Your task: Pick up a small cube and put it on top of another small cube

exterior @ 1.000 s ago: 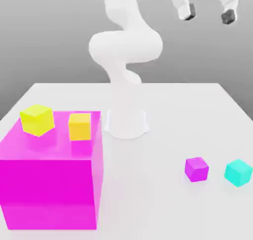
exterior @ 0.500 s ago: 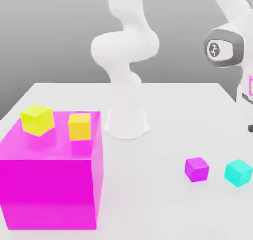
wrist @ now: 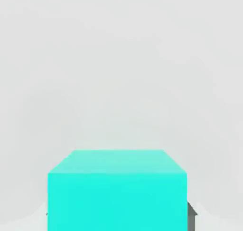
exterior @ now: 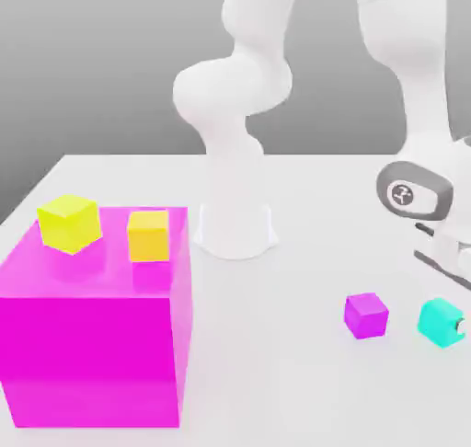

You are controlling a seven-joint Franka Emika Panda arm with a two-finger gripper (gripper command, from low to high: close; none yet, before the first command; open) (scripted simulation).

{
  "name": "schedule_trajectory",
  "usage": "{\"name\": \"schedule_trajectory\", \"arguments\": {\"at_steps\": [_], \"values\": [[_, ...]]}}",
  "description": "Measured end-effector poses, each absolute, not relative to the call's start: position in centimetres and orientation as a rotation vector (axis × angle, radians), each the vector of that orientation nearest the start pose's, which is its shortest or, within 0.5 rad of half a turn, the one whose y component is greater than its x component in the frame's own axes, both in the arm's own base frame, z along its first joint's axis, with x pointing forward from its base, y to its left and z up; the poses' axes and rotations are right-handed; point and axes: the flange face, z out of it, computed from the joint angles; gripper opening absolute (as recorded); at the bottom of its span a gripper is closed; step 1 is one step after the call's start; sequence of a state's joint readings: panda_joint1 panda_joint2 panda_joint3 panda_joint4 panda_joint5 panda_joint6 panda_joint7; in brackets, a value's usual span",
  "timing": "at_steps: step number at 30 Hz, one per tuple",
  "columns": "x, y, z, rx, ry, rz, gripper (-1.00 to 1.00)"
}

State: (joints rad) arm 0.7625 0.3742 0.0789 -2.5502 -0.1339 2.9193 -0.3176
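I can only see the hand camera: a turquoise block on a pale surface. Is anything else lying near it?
Observer: Yes. A small purple cube sits on the table just to the exterior view's left of the turquoise cube, with a gap between them.
Operator: Anything bigger around?
Observer: A big magenta block stands at the exterior view's far left.
Operator: Is anything on top of it?
Observer: A yellow cube and an orange cube rest side by side on it.
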Motion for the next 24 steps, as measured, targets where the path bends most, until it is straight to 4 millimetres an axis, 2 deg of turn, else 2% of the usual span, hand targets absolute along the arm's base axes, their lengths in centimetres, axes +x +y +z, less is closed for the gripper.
{"name": "schedule_trajectory", "arguments": {"at_steps": [2,7,12,15,21,24], "values": [[28.7,33.9,14.4,-2.516,-1.884,0.001,-1.00],[28.7,33.5,19.5,-2.500,-1.907,0.002,-1.00],[29.2,29.4,22.2,-2.298,-2.167,-0.002,-1.00],[29.1,26.9,23.3,-2.146,-2.321,0.001,-1.00],[27.6,22.7,24.8,-1.773,-2.603,0.005,-1.00],[27.1,21.8,23.9,-1.659,-2.664,0.001,-1.00]]}}
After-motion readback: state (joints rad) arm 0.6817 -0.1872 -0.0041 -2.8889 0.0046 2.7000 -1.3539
